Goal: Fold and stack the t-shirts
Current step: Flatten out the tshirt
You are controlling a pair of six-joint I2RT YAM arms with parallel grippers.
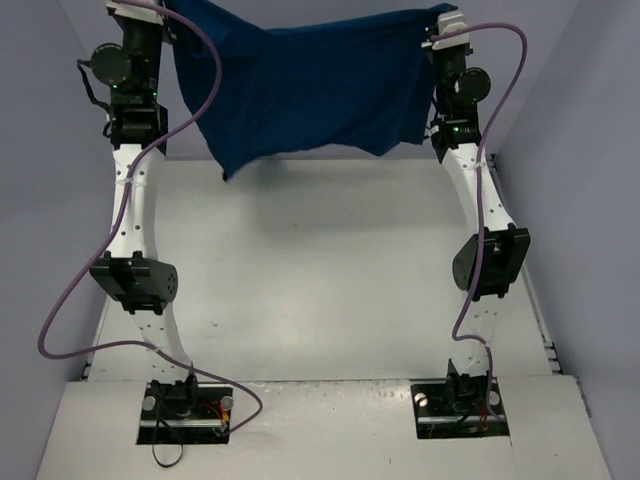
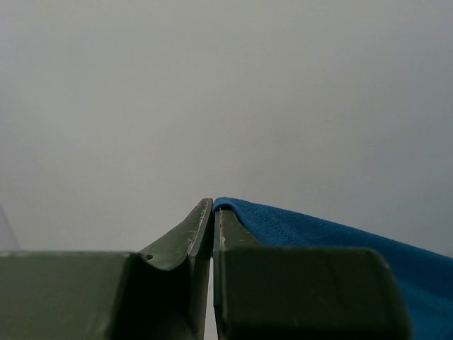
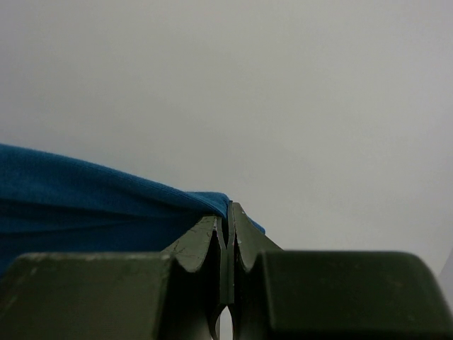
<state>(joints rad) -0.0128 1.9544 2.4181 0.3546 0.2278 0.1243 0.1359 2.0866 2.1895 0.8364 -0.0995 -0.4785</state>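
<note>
Navy t-shirt (image 1: 310,90) hanging spread out at twelve o'clock above the white tabletop (image 1: 330,280), plain blue side showing, left tool (image 2: 214,207) pinched closed on its eleven o'clock corner, right tool (image 3: 226,212) pinched closed on its one o'clock corner, lower edge drooping lowest toward seven o'clock

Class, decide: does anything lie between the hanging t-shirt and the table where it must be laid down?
Nothing visible does. The t-shirt hangs pinched by the left claw and right claw; the table beneath shows bare.

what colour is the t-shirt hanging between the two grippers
Plain navy blue, no print visible; the t-shirt shows best in the top external view.
</note>
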